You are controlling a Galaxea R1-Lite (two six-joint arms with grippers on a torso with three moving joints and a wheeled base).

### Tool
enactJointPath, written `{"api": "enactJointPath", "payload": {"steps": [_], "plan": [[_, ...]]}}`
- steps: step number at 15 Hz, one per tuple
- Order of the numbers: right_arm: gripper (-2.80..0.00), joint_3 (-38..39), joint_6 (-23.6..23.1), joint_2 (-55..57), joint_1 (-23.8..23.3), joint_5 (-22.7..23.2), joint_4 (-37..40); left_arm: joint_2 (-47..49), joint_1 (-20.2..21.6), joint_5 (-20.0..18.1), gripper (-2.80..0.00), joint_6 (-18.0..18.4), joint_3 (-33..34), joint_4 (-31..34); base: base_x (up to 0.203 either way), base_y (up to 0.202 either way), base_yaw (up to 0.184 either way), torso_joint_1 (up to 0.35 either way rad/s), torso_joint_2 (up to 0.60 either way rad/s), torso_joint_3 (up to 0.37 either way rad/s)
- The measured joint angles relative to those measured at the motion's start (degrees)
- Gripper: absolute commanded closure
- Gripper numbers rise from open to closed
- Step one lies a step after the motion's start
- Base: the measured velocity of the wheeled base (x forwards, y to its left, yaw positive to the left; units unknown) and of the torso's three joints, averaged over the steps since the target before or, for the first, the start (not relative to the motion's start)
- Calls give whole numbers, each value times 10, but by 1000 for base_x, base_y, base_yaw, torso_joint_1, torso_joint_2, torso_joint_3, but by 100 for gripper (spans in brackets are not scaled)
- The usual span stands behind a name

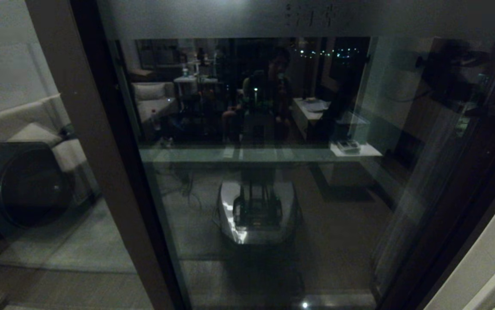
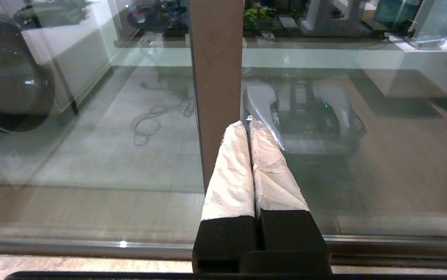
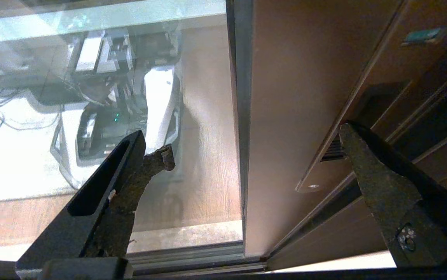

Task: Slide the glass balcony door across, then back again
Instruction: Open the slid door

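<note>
The glass balcony door (image 1: 273, 129) fills the head view, with a frosted band (image 1: 230, 19) across its top and a dark brown frame. Neither gripper shows in the head view. In the left wrist view my left gripper (image 2: 248, 123) is shut with nothing in it. Its white-wrapped fingers (image 2: 231, 175) point at a brown stile (image 2: 215, 77). My right gripper (image 3: 256, 142) is open and straddles the door's other stile (image 3: 285, 97). One finger (image 3: 379, 182) lies over the slim recessed handle (image 3: 326, 163); I cannot tell whether it touches.
A dark washing machine (image 1: 23, 185) stands behind the glass at the left. A cable (image 2: 153, 116) lies on the balcony floor. The floor track (image 2: 91, 245) runs under the door. A pale wall edge (image 1: 488, 258) is at the right. The glass reflects my base (image 1: 256, 211).
</note>
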Motion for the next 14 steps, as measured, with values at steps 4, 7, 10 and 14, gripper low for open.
{"api": "enactJointPath", "payload": {"steps": [4,7,10,14], "plan": [[-280,3,0,-1,0,1,0,0,0,0,0,0,0,0,0,0,0,0,0,0],[-280,5,0,-1,3,2,-1,0,0,0,0,0,0,0,0,0,0,0,0,0],[-280,8,0,-2,7,1,-1,0,0,0,0,0,0,0,0,0,0,0,0,0],[-280,11,0,-5,10,2,0,0,0,0,0,0,0,0,0,0,0,0,0,0]]}}
